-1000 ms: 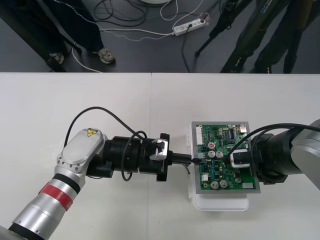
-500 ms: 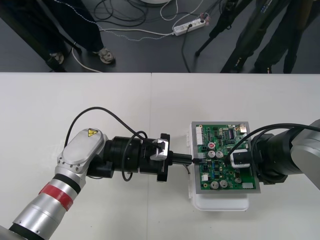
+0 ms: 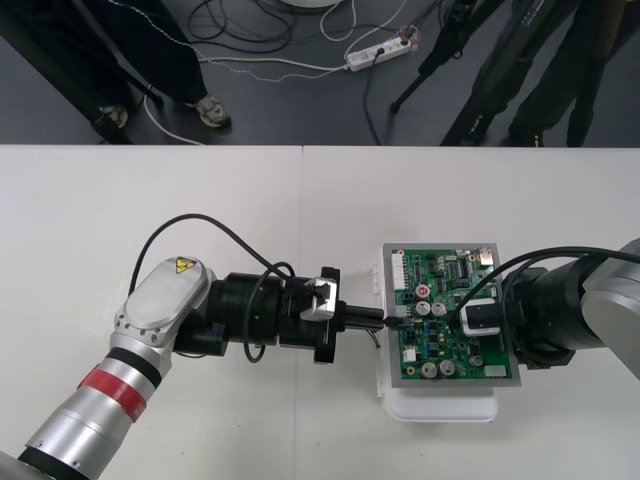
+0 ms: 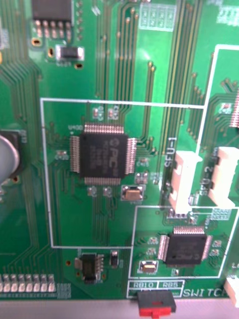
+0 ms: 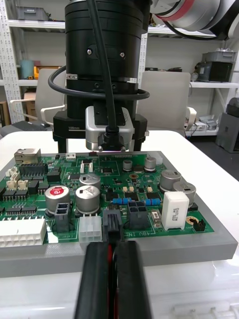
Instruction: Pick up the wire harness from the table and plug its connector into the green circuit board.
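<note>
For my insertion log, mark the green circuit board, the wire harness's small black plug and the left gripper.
green circuit board (image 3: 440, 275): front view, on its far green surface.
small black plug (image 5: 113, 225): left wrist view, on its body.
left gripper (image 5: 113, 247): left wrist view, midway between its fingertips, shut on the plug.

No visible change: left tool (image 3: 382, 316), plug (image 5: 112, 225) unmoved.
</note>
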